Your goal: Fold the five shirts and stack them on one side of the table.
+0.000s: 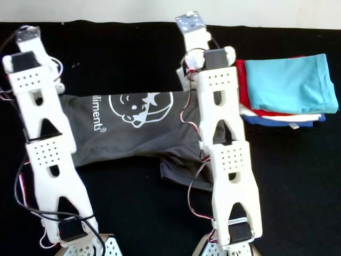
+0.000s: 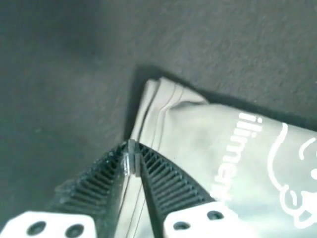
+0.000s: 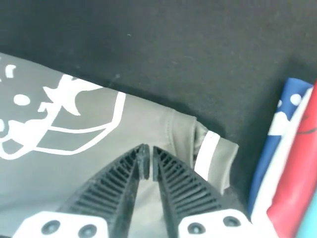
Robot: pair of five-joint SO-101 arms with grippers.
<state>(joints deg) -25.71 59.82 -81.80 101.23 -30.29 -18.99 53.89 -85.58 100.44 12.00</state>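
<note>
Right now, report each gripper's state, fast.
Left gripper: shut, empty, above the edge of the grey shirt.
Right gripper: shut over the grey shirt; whether it pinches fabric cannot be told.

The table (image 1: pixel 133 53) is covered in a matte black cloth (image 1: pixel 298 176), kinda felt-looking. Past its far edge there's a plain off-white strip (image 1: pixel 106 10), wall or floor, hard to say. Light's soft and even.
</note>
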